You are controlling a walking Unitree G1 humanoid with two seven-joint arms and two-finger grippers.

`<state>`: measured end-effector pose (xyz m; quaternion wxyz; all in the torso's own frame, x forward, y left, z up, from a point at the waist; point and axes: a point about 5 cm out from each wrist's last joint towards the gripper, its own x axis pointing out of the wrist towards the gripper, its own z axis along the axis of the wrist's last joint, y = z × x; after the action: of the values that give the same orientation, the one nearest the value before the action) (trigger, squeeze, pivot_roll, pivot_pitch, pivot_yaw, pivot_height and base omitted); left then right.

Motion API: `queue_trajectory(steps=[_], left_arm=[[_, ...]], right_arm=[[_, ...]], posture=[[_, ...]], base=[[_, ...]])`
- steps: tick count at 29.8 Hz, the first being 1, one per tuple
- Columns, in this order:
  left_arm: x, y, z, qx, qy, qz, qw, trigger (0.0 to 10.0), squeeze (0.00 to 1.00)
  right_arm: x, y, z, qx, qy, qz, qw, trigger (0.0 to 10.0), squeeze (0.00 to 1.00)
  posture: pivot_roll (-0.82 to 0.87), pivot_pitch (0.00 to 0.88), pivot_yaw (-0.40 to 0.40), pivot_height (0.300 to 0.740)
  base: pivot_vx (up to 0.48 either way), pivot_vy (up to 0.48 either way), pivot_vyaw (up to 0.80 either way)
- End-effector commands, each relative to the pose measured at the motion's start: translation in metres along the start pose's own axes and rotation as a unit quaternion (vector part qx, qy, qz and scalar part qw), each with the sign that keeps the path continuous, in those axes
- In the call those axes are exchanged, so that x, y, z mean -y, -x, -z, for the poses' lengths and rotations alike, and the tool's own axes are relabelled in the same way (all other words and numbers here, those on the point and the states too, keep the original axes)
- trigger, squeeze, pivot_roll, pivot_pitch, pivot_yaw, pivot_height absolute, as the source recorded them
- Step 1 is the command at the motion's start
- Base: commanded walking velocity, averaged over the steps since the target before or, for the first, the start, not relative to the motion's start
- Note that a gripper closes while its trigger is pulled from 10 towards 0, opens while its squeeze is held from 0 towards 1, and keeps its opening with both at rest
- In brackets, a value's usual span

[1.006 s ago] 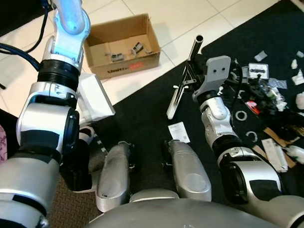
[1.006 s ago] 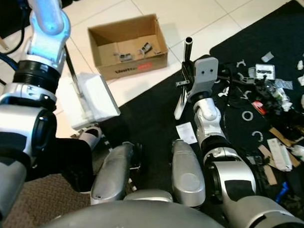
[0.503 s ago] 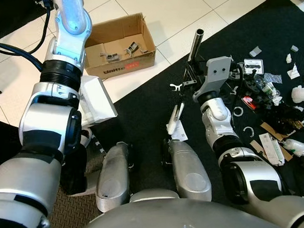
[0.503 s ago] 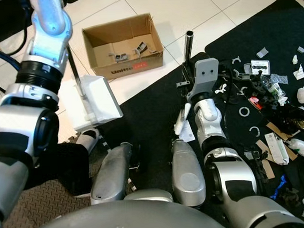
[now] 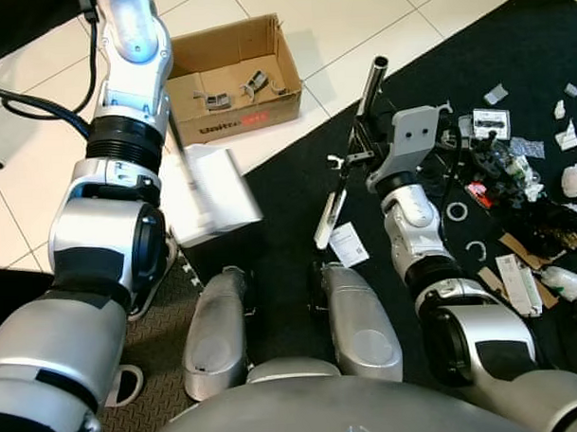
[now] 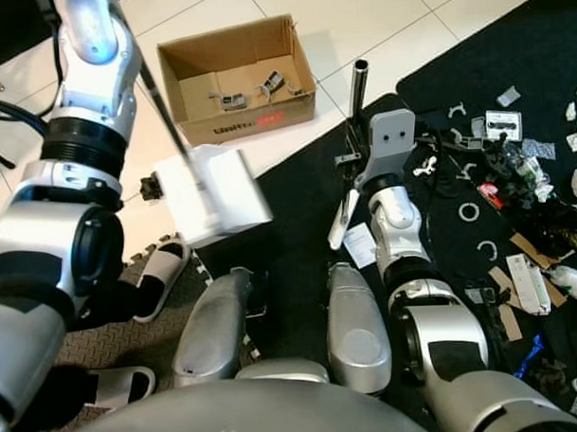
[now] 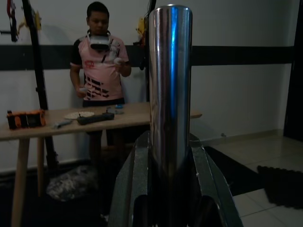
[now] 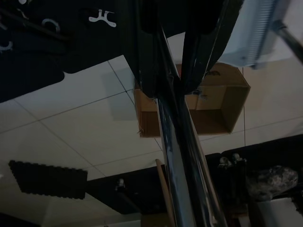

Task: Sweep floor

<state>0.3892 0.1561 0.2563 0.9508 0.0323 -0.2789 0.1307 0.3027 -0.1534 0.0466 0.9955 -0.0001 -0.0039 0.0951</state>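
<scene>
Sweeping looks barely begun: litter [image 5: 515,189] strewn at 3 o'clock on the black mat [image 5: 288,192]. Left pincer [image 7: 170,189] pinches the dustpan handle [image 7: 170,71]; right pincer [image 8: 177,71] pinches the broom pole [image 5: 371,80].

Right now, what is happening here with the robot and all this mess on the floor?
The robot is sweeping. Its left gripper is clamped on a metal handle that carries a white dustpan, held beside the black mat. Its right gripper grips the broom handle, with the white broom head on the mat. Scattered litter lies to the robot's right, and a cardboard box stands on the tiles ahead.
</scene>
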Motion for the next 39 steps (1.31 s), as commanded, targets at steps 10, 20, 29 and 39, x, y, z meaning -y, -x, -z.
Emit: queue_trajectory(steps=[10, 20, 29, 39], left_arm=[[-0.005, 0.018, 0.004, -0.002, 0.007, -0.002, 1.0, 10.0, 0.0], [-0.027, 0.026, 0.003, 0.045, -0.057, -0.007, 0.997, 10.0, 0.0], [-0.028, 0.031, 0.003, 0.016, 0.007, -0.046, 0.999, 10.0, 0.0], [-0.009, 0.05, 0.016, -0.013, 0.0, 0.008, 1.0, 10.0, 0.0]], right_arm=[[-0.003, -0.006, -0.002, -0.012, 0.032, -0.015, 0.999, 10.0, 0.0], [-0.001, 0.003, 0.02, -0.083, 0.039, 0.002, 0.996, 10.0, 0.0], [0.003, 0.001, 0.023, -0.107, 0.049, 0.003, 0.993, 10.0, 0.0], [0.002, -0.004, 0.018, -0.096, 0.039, 0.009, 0.995, 10.0, 0.0]], posture=[[-0.02, 0.118, -0.017, 0.74], [-0.02, 0.136, -0.034, 0.74], [-0.02, 0.174, -0.07, 0.74], [-0.02, 0.159, -0.068, 0.74]], base=[[0.0, 0.0, 0.0], [0.0, 0.0, 0.0], [0.0, 0.0, 0.0], [0.0, 0.0, 0.0]])
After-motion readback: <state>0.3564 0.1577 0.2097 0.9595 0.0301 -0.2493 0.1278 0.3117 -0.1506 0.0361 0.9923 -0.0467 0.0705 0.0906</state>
